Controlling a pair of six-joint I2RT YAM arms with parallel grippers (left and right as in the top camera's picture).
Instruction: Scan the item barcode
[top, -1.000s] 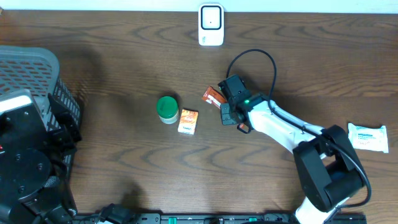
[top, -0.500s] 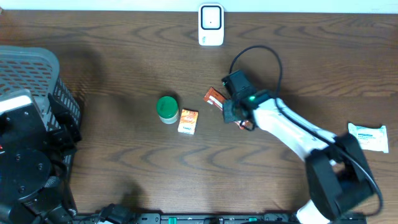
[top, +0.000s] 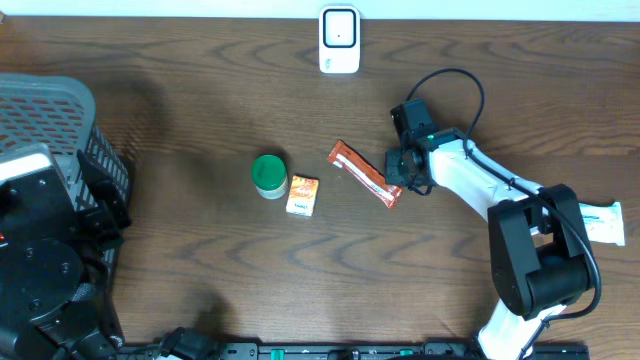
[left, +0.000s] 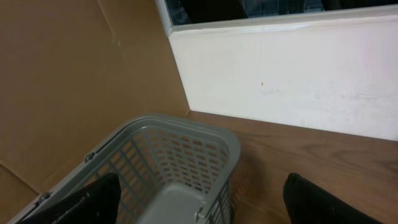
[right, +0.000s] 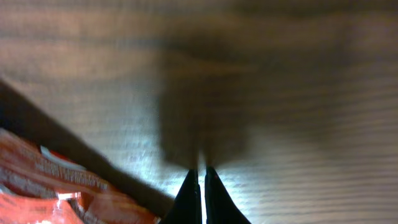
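Note:
An orange-red snack packet (top: 360, 172) lies flat and slanted on the wooden table, right of centre. My right gripper (top: 400, 177) is at the packet's right end, shut with nothing between its fingers. In the right wrist view the shut fingertips (right: 201, 175) hang over bare wood, with the packet (right: 43, 180) at the lower left. A white scanner (top: 340, 40) stands at the table's back edge. My left gripper (left: 199, 205) is open over the grey basket (left: 186, 149), holding nothing.
A green-lidded jar (top: 269, 175) and a small orange box (top: 302, 195) sit left of the packet. A white wipes pack (top: 598, 220) lies at the far right. The basket (top: 50, 105) and the left arm's base (top: 40, 260) fill the left side.
My right gripper has moved right and a little back, off the top of the packet, so the whole packet now shows. The left arm has not moved.

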